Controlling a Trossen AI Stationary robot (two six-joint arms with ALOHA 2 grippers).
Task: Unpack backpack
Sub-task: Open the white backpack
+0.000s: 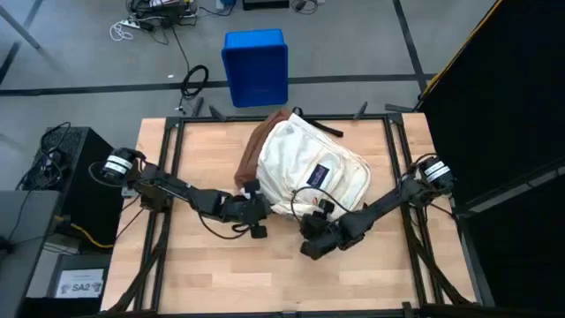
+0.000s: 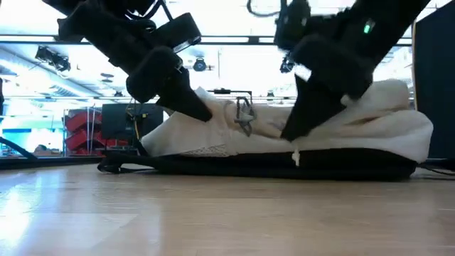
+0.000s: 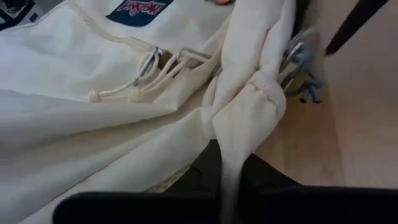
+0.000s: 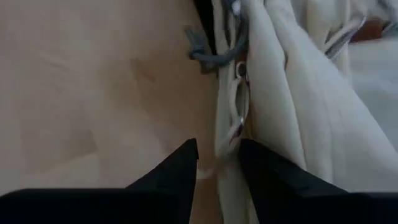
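2 grippers meet at the near edge of the backpack (image 1: pixel 305 168), which lies flat at the middle of the wooden table (image 1: pixel 194 274) with its brown base toward 10 o'clock. The left gripper (image 1: pixel 258 210), at the bag's 7 o'clock corner, has its fingers pinched shut on a fold of cream fabric (image 3: pixel 245 118); its wrist view shows that fold gathered up beside 2 metal zipper pulls (image 3: pixel 168 61) with knotted cords and the dark logo patch (image 3: pixel 140 7). The right gripper (image 1: pixel 311 237), at the bag's 6 o'clock edge, holds its 2 fingers slightly apart around a cream zipper cord (image 4: pixel 233 127) at the seam; whether they touch it I cannot tell. Beyond the table at 12 o'clock, a blue bin (image 1: pixel 255 66) stands on the floor.
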